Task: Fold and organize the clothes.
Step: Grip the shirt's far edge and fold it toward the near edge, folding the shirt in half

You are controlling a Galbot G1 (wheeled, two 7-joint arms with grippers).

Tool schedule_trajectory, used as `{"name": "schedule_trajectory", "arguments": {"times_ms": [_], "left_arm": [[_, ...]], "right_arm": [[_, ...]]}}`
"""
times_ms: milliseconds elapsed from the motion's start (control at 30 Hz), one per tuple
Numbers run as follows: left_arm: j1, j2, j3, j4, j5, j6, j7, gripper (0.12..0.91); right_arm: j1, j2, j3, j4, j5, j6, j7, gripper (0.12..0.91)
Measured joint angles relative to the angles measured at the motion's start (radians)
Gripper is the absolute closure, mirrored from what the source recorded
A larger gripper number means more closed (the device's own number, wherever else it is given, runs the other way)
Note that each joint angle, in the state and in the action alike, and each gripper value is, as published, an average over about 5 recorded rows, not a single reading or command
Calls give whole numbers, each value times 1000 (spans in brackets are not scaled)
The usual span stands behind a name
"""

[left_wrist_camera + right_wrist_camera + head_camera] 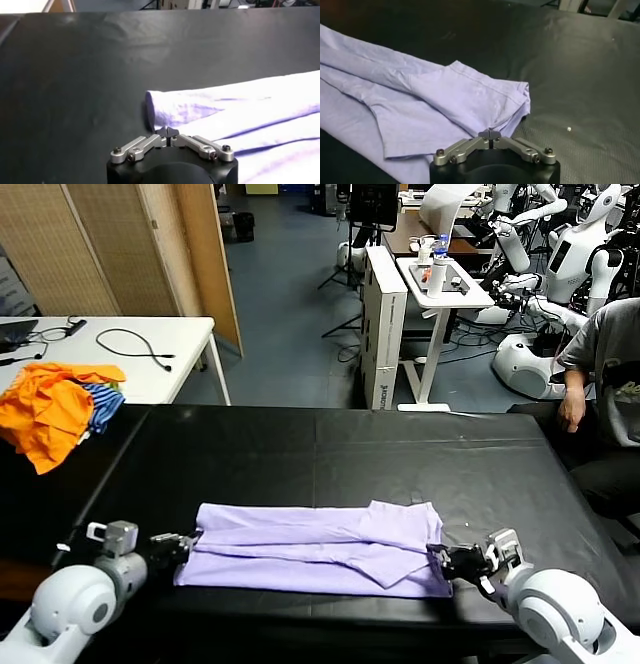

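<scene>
The pale lavender T-shirt (315,549) lies flat on the black table (330,454), folded into a long band with a sleeve folded in at its right end. My left gripper (186,546) is at the band's left end, jaws closed on the cloth's edge; in the left wrist view the gripper (167,132) meets the T-shirt (240,107). My right gripper (441,560) is at the band's right end, jaws closed on the hem; in the right wrist view the gripper (489,134) pinches the T-shirt (445,95).
A pile of orange garments (50,409) with a blue-and-white striped one (103,404) lies on the table's far left. A white table with cables (130,344) stands behind. A seated person (600,374) is at the right edge.
</scene>
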Motion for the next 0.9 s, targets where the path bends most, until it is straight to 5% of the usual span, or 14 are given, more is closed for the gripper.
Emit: {"name": "schedule_trajectory", "arguments": {"times_ms": [100,200,433,533,667,900], "left_arm": [[8,-5,-6,-11,3,0,-8,883],[15,-13,-14,-24,6,0,-22,845],[35,-23,-58,-64,1,0,-30,439],[32,-25,-77,-70,-1,0,-28,260],[5,-41,-82,-56,-4,0,-27,137],[-61,-76,-59,-4,5,0,-26,124]], "right_arm": [[-6,1,6,9,-1,0,0,840],[-14,2,18,24,0,0,1,694],[-31,14,69,70,15,0,1,253],[-25,33,101,71,21,0,2,145],[-3,70,133,50,22,0,11,120],[64,157,117,-37,18,0,65,118]]}}
